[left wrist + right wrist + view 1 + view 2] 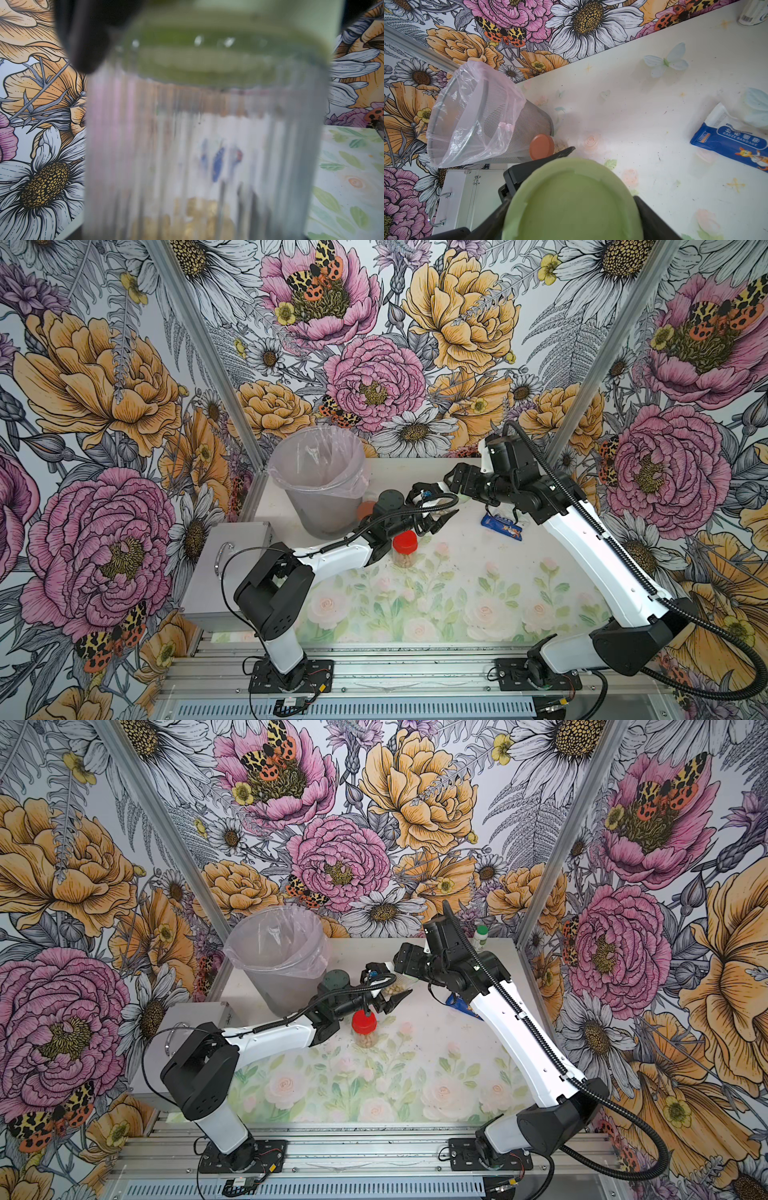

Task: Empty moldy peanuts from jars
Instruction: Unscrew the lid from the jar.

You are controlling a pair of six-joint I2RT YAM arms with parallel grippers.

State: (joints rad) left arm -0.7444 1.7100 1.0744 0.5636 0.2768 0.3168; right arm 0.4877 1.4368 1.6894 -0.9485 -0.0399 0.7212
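Observation:
My left gripper [434,518] is shut on a clear ribbed jar [207,145], held above the table near its middle. Pale peanuts [197,218] lie in the jar's low end and show in a top view as well [392,989]. The jar's light green lid [571,199] faces my right gripper [572,204], whose two black fingers are closing on it from both sides. A red-lidded jar [405,547] of peanuts stands upright just in front of my left wrist. A brown-lidded jar [542,146] stands against the bin's foot.
A mesh bin with a pinkish plastic liner [320,477] stands at the back left. A blue gauze bandage packet [500,526] lies under my right arm. A small white bottle with a green cap [481,936] stands at the back. A metal case [232,564] sits on the table at its left edge.

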